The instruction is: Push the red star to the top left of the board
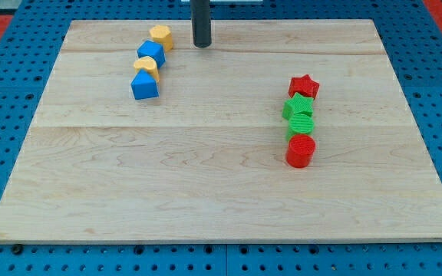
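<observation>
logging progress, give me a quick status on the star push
My tip at the view's top, clear of all blocks. Red star untouched at the view's right, topping the green-red column. Yellow-blue cluster sits near the top left.

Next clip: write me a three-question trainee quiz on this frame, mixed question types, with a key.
1. True or false: my tip touches the red star.
2. Which block lies directly below the red star in the view? A) green block B) red cylinder C) blue block
3. Fill in: the yellow block nearest my tip lies to the tip's ____ in the view.

Key: 1 false; 2 A; 3 left.
</observation>
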Controlling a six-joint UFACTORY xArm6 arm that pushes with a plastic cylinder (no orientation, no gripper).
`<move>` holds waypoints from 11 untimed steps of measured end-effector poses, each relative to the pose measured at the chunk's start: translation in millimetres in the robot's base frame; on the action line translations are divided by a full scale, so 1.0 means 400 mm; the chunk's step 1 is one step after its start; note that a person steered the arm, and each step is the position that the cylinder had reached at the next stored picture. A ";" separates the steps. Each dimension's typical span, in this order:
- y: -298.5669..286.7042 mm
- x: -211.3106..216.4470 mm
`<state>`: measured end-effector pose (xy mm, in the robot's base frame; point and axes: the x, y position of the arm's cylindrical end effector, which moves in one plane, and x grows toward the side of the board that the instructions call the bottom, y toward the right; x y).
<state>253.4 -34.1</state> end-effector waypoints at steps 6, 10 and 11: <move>0.585 0.230; 0.210 0.269; 0.229 0.248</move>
<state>352.5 57.6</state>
